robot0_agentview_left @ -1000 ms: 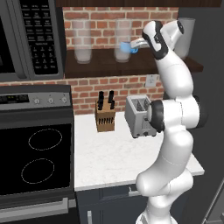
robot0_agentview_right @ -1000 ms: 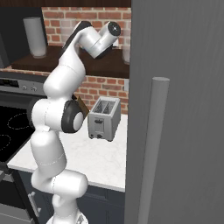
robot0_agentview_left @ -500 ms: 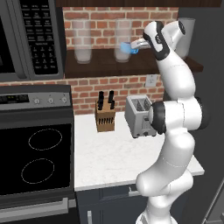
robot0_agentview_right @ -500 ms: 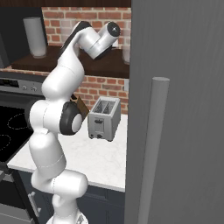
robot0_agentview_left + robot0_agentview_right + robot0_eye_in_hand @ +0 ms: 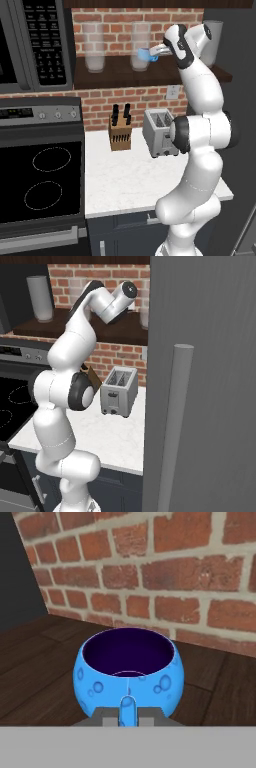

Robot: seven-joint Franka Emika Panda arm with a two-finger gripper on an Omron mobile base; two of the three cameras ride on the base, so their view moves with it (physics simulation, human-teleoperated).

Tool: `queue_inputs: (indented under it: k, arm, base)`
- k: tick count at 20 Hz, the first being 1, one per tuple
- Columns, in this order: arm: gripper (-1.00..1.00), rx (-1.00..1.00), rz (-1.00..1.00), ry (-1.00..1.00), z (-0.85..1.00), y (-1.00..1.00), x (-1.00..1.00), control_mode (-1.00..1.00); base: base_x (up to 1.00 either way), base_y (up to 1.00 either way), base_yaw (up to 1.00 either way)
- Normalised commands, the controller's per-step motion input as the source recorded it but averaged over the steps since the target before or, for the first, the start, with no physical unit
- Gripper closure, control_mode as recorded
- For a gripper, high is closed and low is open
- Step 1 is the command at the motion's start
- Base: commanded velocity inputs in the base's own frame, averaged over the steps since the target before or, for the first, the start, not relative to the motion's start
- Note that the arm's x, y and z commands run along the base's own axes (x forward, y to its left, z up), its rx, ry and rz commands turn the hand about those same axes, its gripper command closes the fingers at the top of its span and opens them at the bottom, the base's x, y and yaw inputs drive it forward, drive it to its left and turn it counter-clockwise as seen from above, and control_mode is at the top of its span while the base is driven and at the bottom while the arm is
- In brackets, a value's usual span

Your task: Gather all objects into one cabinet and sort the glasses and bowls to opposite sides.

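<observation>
The tool is closed tight on the handle of the small bright-blue mug with a dark inside, holding it over the dark wooden wall shelf, close to the red brick wall, beside a tall clear glass.

Red brick wall, white counter

Mug on the shelf before the brick wall, right of two glasses. Below, on the desk: knife block left of toaster.
</observation>
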Motion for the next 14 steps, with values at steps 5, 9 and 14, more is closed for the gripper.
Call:
queue_inputs:
  k: [5,9,14]
  arm:
    - [1.0,0.0,-0.03,0.0,0.0,0.0,0.0,-1.0]
    - [1.0,0.0,-0.1,0.0,0.0,0.0,-0.08,-1.0]
    - [1.0,0.0,-0.17,0.0,0.0,-0.05,-0.25,-1.0]
  base:
    - [0.0,0.0,0.0]
    - [0.0,0.0,0.0]
    - [0.0,0.0,0.0]
